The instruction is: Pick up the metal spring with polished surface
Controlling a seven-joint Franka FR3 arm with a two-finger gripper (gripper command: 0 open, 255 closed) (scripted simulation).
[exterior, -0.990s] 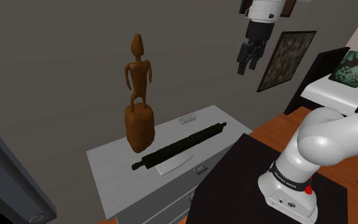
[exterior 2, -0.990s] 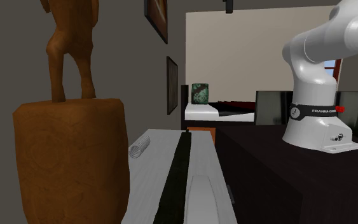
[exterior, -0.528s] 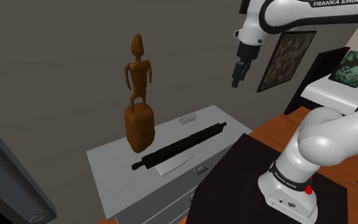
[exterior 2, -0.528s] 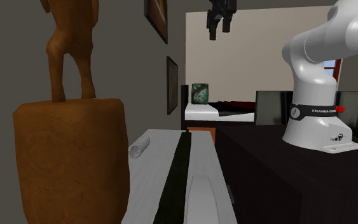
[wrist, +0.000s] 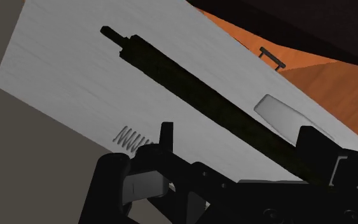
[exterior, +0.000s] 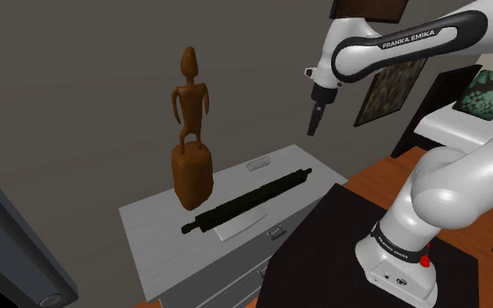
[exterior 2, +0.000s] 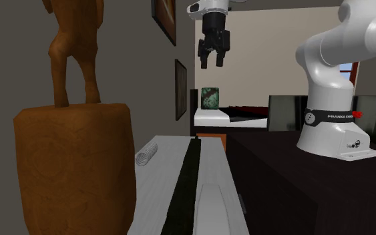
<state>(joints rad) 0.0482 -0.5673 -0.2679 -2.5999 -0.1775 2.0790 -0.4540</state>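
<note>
Two black fingers of the pincer [exterior 2: 211, 63] stand apart with nothing between them, so it is open and empty; it hangs high in the air, pointing down toward the grey worktop [exterior: 152, 234]. Well below it, and a little off the line between its fingers, lies the spring [exterior: 259, 164], a small pale coil on its side near the worktop's wall edge, touching nothing; past the spring on the arm's side, a long black rod [exterior: 246, 201] runs along the worktop, with a pale flat block [exterior: 235, 229] just beside it; farther out stands a tall brown carved figure [exterior: 192, 171]. The step in hand looks like the approach, with the grasp not yet begun; the next move calls for a descent that centres the open fingers across the coil, clear of the rod, before closing.
</note>
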